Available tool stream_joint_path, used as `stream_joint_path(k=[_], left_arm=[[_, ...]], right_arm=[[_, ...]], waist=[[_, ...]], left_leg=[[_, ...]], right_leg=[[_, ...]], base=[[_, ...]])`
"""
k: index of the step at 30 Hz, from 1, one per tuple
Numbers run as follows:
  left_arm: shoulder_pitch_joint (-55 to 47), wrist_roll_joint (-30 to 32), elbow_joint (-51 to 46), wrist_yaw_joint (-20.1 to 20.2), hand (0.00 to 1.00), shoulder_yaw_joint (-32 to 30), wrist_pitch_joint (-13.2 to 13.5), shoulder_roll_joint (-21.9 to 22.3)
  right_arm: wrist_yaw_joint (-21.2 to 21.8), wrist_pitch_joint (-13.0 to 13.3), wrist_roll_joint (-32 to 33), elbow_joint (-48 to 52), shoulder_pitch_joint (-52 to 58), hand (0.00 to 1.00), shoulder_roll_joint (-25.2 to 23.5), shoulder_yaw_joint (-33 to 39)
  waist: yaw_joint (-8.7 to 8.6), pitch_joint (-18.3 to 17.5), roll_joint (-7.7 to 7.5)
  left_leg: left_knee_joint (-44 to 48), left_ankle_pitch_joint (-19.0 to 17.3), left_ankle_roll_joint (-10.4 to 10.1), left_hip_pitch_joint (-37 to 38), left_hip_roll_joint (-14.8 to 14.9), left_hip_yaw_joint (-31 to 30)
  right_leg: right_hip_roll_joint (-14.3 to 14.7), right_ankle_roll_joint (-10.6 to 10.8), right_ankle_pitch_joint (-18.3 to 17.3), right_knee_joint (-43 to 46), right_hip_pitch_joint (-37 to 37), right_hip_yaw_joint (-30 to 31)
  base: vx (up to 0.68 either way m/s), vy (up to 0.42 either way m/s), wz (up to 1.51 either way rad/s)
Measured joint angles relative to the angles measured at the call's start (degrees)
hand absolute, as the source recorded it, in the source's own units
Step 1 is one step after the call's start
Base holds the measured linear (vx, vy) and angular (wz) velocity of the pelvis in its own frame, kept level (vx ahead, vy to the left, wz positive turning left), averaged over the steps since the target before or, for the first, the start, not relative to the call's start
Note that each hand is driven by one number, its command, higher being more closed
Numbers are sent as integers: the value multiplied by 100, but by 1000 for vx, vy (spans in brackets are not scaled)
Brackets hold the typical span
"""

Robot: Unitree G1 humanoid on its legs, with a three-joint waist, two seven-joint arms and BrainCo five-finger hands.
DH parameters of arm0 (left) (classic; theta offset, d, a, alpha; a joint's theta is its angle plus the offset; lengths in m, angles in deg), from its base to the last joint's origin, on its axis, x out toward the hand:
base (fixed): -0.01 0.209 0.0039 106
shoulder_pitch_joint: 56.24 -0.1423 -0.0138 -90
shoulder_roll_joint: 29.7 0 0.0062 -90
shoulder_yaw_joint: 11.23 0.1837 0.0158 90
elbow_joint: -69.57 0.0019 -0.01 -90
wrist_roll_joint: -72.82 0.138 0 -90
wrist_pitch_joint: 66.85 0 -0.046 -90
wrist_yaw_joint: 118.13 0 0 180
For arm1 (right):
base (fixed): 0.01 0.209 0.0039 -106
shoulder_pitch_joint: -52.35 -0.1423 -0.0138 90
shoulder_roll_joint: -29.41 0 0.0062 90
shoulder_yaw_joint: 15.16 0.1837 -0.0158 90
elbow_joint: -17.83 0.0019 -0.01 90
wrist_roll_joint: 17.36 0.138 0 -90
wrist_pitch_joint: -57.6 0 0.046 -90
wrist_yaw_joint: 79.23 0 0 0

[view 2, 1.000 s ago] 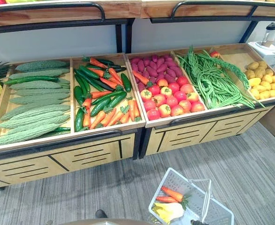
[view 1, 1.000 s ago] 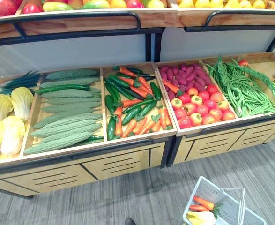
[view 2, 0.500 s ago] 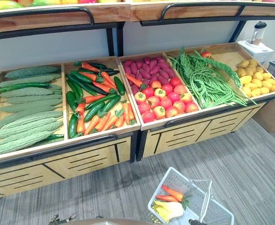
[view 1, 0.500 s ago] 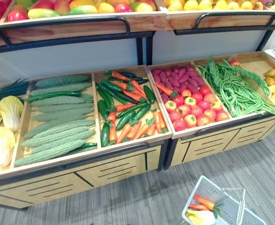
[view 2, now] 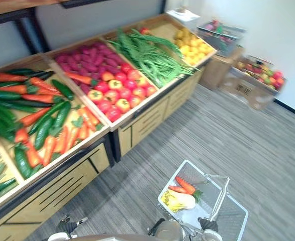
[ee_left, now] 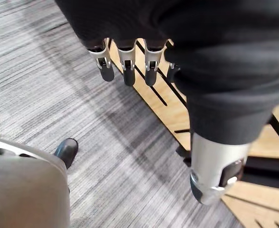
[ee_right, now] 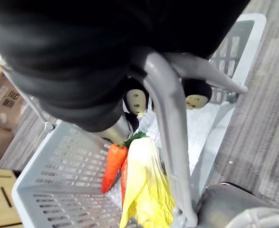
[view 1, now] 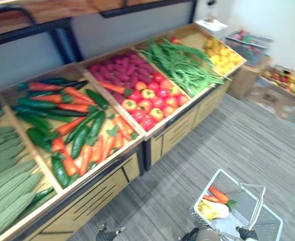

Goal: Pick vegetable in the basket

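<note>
The left hand (ee_left: pixel 128 71) hangs loose-fingered, holding nothing, above the grey floor (ee_left: pixel 44 95) beside a wooden produce stand (view 1: pixel 172 135) stocked with cucumbers (view 1: pixel 79 142), tomatoes (view 1: pixel 147 103) and green beans (view 1: pixel 182 70). At right, the right hand (ee_right: pixel 136 100) grips the handle (ee_right: pixel 170 137) of a white basket (view 2: pixel 232 221), with carrots (view 2: pixel 185 185) and a yellow cabbage (view 2: pixel 177 201) lying inside.
</note>
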Motion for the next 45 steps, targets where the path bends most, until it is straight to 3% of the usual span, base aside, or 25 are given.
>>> stream_joint_path(k=[2, 5, 9, 13, 14, 15, 16, 19, 21, 22, 23, 26, 28, 30, 32, 45], left_arm=[[52, -13, 16, 9, 0, -119, -2, 1], [211, -41, 83, 11, 0, -317, 8, 136], [350, -41, 218, 4, 0, -521, 37, 199], [313, -43, 165, -14, 0, -537, 78, 233], [289, -44, 165, -13, 0, -532, 78, 262], [236, -44, 167, -13, 0, -519, 81, 327], [214, -44, 159, -11, 0, -470, 89, 388], [151, -251, -69, -28, 0, -392, 131, 405], [74, -264, -228, -41, 0, -286, 175, 387], [74, -262, -240, -49, 0, -254, 211, 394], [74, -259, -214, -49, 0, -230, 207, 435], [101, -250, -253, -56, 0, -93, 219, 377], [141, -246, -230, -53, 0, -76, 202, 311], [130, -203, -212, -55, 0, 3, 201, 270], [147, -180, -169, -23, 0, 265, 204, 185], [187, -409, -42, 223, 0, 585, 209, 67]], right_arm=[[-1, -53, -3, -55, -89, 100, -2, -6], [-17, -73, -28, -70, -107, 100, 71, -136], [-48, -150, 17, -169, -37, 100, 48, -405], [-116, -57, 9, -134, 189, 100, 30, -493], [-109, -40, 7, -100, 183, 100, 57, -546], [-102, -24, -16, -98, 157, 100, 92, -683], [-87, -2, -44, -97, 84, 100, 103, -711], [-41, 14, -44, -104, 51, 100, 75, -700], [-5, 59, -41, -104, 43, 100, 56, -670], [-10, 100, -42, -96, 72, 100, 98, -671], [3, 109, -44, -37, 92, 100, 201, -672], [-2, 144, -36, 72, 298, 100, 105, -664], [-1, 153, -29, 73, 309, 100, 104, -653], [-3, 165, -34, 95, 301, 100, 107, -655], [2, 192, -41, 153, 301, 100, 110, -661], [126, 182, -220, 212, 229, 100, 102, -893]], waist=[[6, 15, -56], [-8, 43, 58], [-47, 110, 134], [-29, 110, 95], [-26, 122, 128], [-4, 169, 171], [0, 226, 117], [127, 256, 83], [222, 264, 106], [279, 262, 181], [279, 293, 369], [264, 249, 163], [267, 220, 84], [267, 213, 76], [254, 193, 94], [269, 141, 1]], left_leg=[[-47, 30, -46, 187, -90, 684], [-62, 46, -71, 220, -255, 1397], [157, 29, -98, 436, -162, 1577], [2452, -164, -142, 858, 1152, 1003], [2833, -135, -143, 905, 1365, 870], [3582, -107, -183, 804, 1768, 306], [3777, -468, -357, 511, 1736, -472], [3446, -960, -392, -322, 1131, -2211], [2599, -960, -441, -653, 621, -3210], [1718, -702, -457, -790, 315, -3987], [1101, -295, -562, -896, 242, -4622], [809, -421, -569, -880, -158, -4538], [632, -392, -481, -857, -382, -4471], [362, -288, -318, -698, -600, -4413], [199, -266, -283, -613, -765, -4396], [-66, -267, -286, -380, -791, -4118]], right_leg=[[226, 152, -140, -661, 46, -18], [757, 133, -178, -1766, -43, 312], [1248, 140, 37, -2661, 165, 1006], [1515, 65, -5, -2679, 390, 1448], [1565, 43, -19, -2678, 425, 1563], [1614, -2, -49, -2670, 505, 1876], [1549, -4, -51, -2636, 522, 2146], [1356, 64, -15, -2598, 514, 2793], [1292, 188, 48, -2597, 490, 3210], [1326, 296, 17, -2580, 435, 3453], [1461, 454, 33, -2589, 427, 3585], [1143, 735, 213, -2825, 426, 3675], [963, 798, 291, -2835, 334, 3712], [836, 880, 343, -2839, 343, 3777], [729, 927, 366, -2853, 337, 3775], [794, 944, 390, -2922, 259, 3784]], base=[[9, -147, -170], [-85, -199, -163], [-55, -218, -126], [3, -102, -68], [-60, 21, -104], [-85, 79, -102], [-93, 109, -102], [-83, 163, -106], [-106, 206, -123], [-124, 233, -113], [-115, 234, -99], [8, 209, -16], [54, 216, -3], [80, 182, -6], [106, 123, 0], [71, -2, -17]])
